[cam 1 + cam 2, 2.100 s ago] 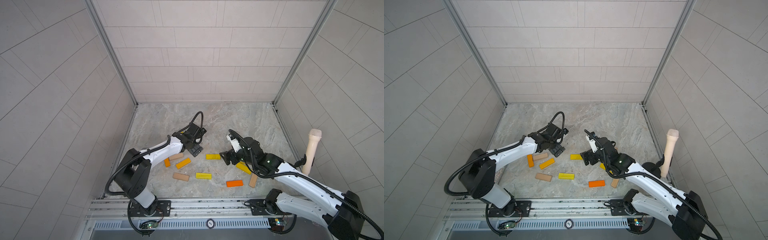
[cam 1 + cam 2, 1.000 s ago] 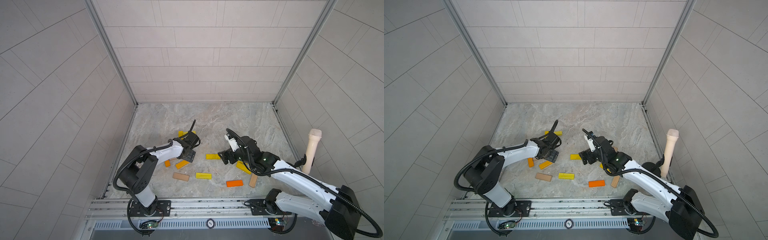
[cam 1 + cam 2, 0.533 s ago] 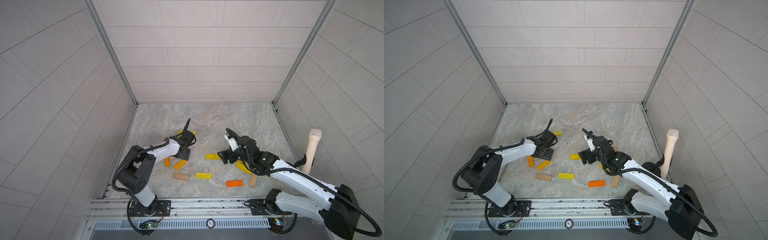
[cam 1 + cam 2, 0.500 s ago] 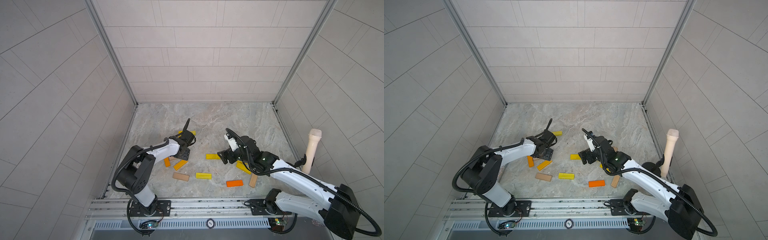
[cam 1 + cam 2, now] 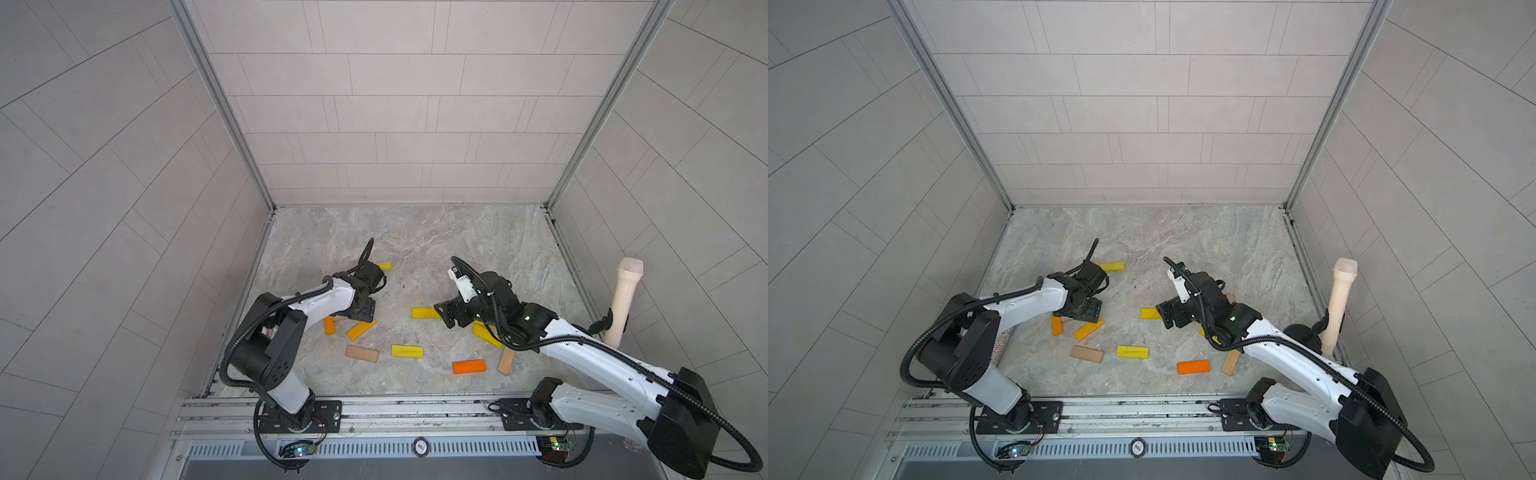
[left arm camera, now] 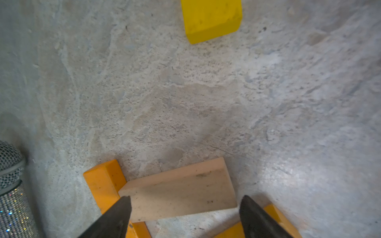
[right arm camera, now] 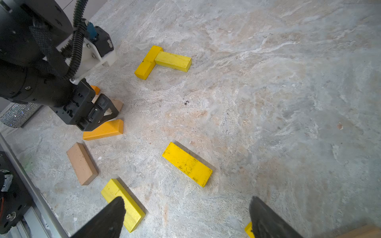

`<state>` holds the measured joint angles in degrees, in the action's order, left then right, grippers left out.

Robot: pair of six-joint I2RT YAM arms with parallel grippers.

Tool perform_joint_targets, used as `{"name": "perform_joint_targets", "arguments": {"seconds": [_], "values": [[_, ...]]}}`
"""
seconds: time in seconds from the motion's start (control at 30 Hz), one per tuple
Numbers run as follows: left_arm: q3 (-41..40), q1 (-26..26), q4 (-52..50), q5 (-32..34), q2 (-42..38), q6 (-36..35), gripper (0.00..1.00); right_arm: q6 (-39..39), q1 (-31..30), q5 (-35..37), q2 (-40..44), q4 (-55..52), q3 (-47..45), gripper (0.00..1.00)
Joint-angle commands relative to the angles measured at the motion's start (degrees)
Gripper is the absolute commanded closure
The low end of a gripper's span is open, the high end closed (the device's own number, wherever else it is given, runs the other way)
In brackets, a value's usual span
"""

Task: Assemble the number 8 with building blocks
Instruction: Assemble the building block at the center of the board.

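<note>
In the lower middle of both top views, the building blocks [image 5: 407, 351] lie loose on the marble floor [image 5: 415, 241], most of them apart from one another. At the upper left of the right wrist view, two yellow blocks [image 7: 173, 60] touch end to side in an L.

The left gripper [image 6: 185, 199] is low over a small cluster at the left of the group. Its jaws stand wide, one tip at each end of a tan block [image 6: 179, 189]. That block lies flat with one end against the side of an orange block [image 6: 103, 181], with an amber block [image 5: 361, 329] just beside it. Whether the tips touch the tan block I cannot tell.

The right gripper [image 7: 185, 202] hangs with its jaws spread and only floor between them, a single yellow block [image 7: 187, 164] just ahead.

A glittery silver cylinder [image 6: 12, 206] shows at the left edge of the left wrist view. A cream microphone-shaped cylinder [image 5: 623, 303] stands by the right wall in both top views.
</note>
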<state>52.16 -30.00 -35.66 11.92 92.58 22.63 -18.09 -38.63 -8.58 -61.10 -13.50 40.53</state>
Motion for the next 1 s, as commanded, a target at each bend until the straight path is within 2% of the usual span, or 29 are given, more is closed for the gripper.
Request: {"name": "perform_joint_targets", "arguments": {"seconds": [0.0,0.1,0.4,0.67,0.87,0.97], "values": [[-1.1,0.2,-0.63,-1.48,-2.46,0.78,0.06,-0.57,-0.44,0.24,0.46,1.07,-0.37,0.04],[-1.21,0.29,-1.6,-2.16,-2.93,1.03,0.05,-0.72,-0.55,0.15,0.12,1.32,-0.28,0.04],[-1.88,3.06,-6.04,2.19,-3.23,4.89,0.09,-0.82,-0.57,0.4,0.72,1.19,-0.7,0.04],[-0.59,3.46,-4.59,2.86,-0.34,3.07,0.12,-0.99,-0.6,0.41,0.68,1.39,-0.86,0.04],[1.67,3.46,-4.32,2.69,2.04,1.97,0.2,-0.75,-0.63,0.7,1.11,1.02,-0.85,0.04],[3.35,3.49,-4.52,0.57,3.75,0.09,0.22,-0.52,-0.57,0.67,0.83,0.72,-0.61,0.04]]}}
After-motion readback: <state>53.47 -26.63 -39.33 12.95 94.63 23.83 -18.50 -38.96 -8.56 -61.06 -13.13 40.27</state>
